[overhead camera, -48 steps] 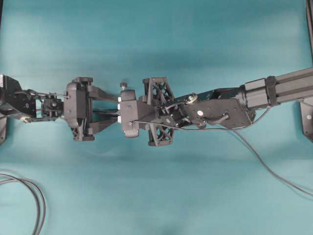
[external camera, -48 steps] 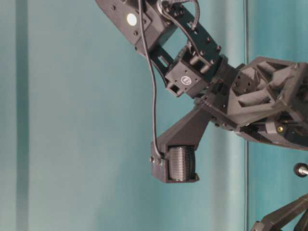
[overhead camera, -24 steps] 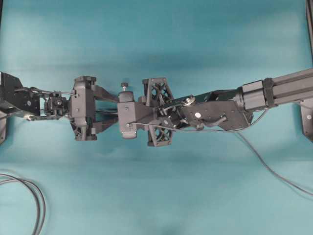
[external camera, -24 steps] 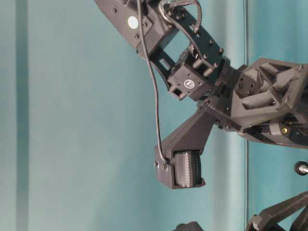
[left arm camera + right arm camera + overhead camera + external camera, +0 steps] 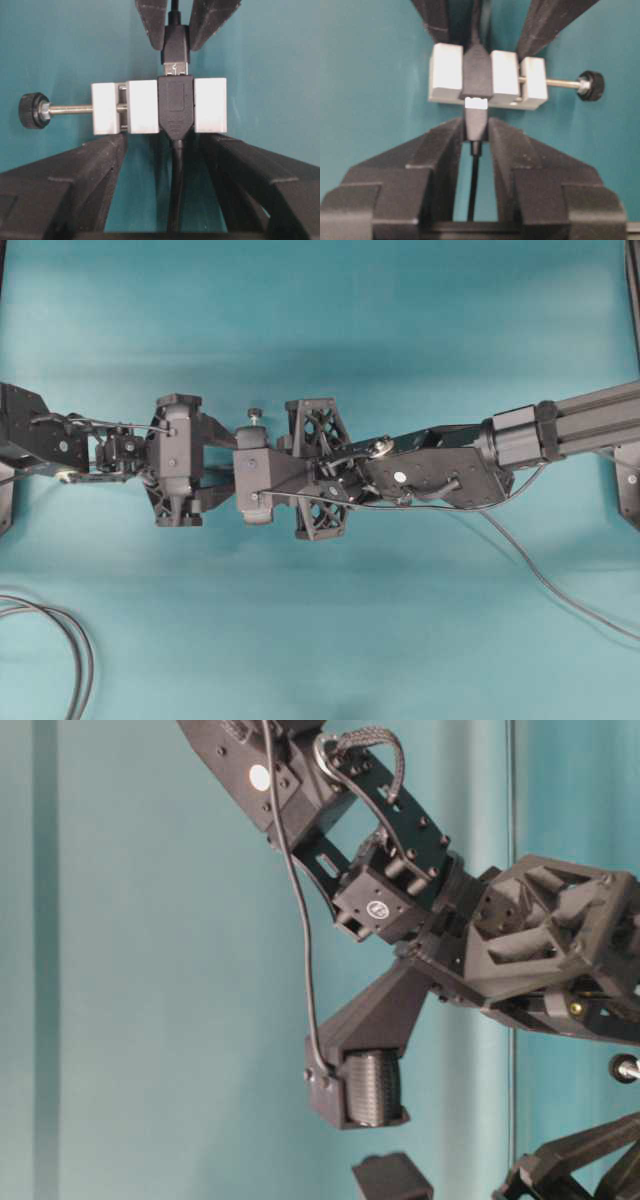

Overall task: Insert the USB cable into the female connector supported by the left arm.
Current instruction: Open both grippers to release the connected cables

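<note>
Female connector (image 5: 159, 106) sits mid-air between the left gripper (image 5: 165, 145) fingers, which are spread wide — supporting it. Right gripper (image 5: 475, 132) clamped on the USB cable (image 5: 475, 120), whose silver plug meets the connector's mouth — depth unclear.

A black arm (image 5: 330, 790) comes down from the top, against a teal background. A thin dark cable (image 5: 300, 920) hangs along it to a boxy part holding a ribbed cylinder (image 5: 372, 1088). At right is a triangular lattice piece (image 5: 545, 940), and a small knob (image 5: 625, 1068) near the edge.
</note>
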You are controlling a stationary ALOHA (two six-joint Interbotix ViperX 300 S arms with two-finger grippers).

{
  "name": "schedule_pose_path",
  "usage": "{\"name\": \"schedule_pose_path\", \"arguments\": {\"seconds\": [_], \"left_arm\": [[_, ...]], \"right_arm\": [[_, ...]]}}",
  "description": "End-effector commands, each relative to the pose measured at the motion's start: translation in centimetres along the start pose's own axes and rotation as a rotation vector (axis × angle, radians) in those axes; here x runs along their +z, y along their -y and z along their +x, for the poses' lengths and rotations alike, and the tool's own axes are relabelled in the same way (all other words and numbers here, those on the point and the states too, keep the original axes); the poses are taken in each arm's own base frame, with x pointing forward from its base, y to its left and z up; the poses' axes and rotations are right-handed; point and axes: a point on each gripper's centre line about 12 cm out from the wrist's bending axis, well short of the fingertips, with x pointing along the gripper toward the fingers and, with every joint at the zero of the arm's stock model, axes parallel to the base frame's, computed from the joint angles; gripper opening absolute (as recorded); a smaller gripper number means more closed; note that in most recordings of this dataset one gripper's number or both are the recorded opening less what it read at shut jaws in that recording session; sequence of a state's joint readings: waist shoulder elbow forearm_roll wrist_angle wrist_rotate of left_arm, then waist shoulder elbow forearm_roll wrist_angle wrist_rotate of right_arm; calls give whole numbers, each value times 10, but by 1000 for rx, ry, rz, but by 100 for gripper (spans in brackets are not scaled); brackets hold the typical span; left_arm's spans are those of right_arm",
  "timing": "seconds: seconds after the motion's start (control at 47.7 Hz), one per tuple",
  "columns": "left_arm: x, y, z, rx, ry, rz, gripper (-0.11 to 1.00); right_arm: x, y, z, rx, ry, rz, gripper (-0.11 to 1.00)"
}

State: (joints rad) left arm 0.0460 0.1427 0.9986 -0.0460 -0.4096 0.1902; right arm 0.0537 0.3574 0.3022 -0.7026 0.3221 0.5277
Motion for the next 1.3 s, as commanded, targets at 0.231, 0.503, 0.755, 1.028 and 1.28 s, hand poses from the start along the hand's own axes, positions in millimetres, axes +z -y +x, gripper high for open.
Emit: {"name": "schedule_pose_path", "arguments": {"seconds": [0.231,0.503,0.755,1.028,1.28], "left_arm": [[23,6,0,-15,46,20,75],[20,6,-4,-11,67,19,75],[13,5,-22,6,151,18,75],[12,5,-34,10,180,19,75],[-5,7,-54,10,179,19,75]], "right_arm": [[18,3,2,9,65,13,21],[23,4,1,7,75,15,21],[12,3,-3,19,62,65,21],[8,5,-21,34,86,143,22],[-20,8,-48,23,43,154,64]]}}
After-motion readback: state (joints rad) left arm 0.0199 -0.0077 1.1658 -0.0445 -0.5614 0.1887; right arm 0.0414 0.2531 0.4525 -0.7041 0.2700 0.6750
